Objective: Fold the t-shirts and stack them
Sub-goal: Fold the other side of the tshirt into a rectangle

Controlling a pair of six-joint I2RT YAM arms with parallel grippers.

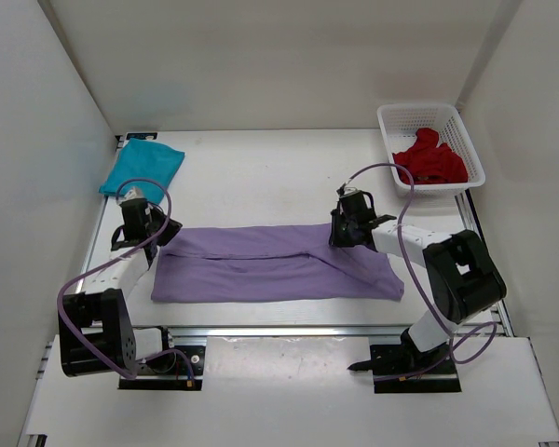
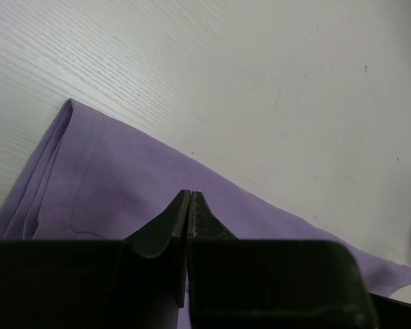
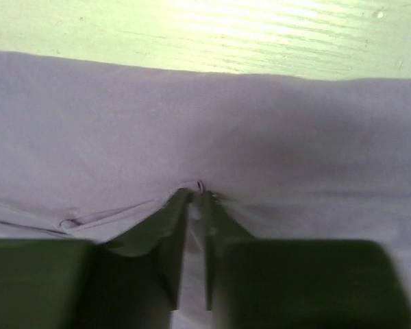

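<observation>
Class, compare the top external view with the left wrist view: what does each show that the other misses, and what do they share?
Only top external: the teal shirt, the red shirt in the basket, and the right gripper. Only left wrist: the hem stitching at the purple shirt's corner, and the left gripper's tips meeting. Shared: the purple shirt, the left gripper and the table.
</observation>
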